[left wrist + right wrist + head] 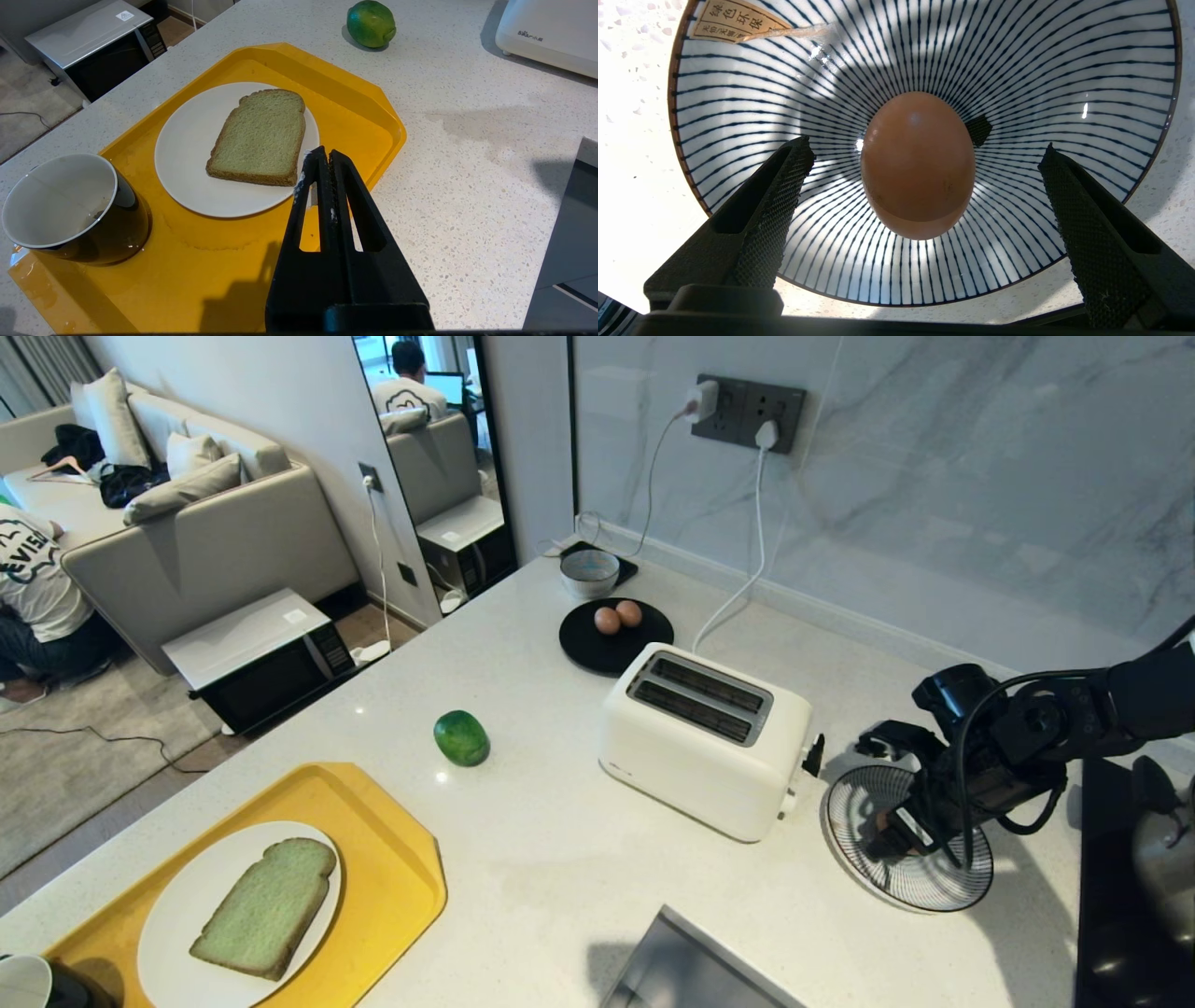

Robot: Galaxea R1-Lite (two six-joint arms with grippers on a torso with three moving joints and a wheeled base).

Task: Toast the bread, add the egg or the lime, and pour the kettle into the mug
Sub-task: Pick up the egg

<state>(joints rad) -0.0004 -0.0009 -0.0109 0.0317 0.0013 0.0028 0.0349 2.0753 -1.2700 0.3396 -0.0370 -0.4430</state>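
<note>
Smooth brown egg [918,165] lies in the striped bowl [1064,70] between the right gripper's [924,158] spread, knurled fingers, untouched.

A tan sticker [733,21] on the rim of the striped bowl [1064,70] carried Chinese characters reading 绿色环保, with a smaller line beneath too small to read. The white toaster [551,37] bore a small grey brand mark, illegible.
</note>
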